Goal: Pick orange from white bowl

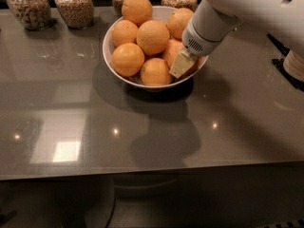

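Note:
A wide white bowl (pixel 110 61) stands on the grey table and holds several oranges piled up, with one orange (pixel 137 7) on top. My gripper (pixel 183 63) reaches in from the upper right on a white arm (pixel 247 8). Its pale tip is down inside the bowl's right side. It rests against an orange (pixel 172 49) at the right and next to the front orange (pixel 155 72). The arm hides part of the right-hand oranges and the bowl's right rim.
Several glass jars of grains (pixel 73 4) line the back edge of the table (pixel 71 127) behind the bowl. A dark object (pixel 292 68) sits at the right edge. The table's front edge runs along the bottom.

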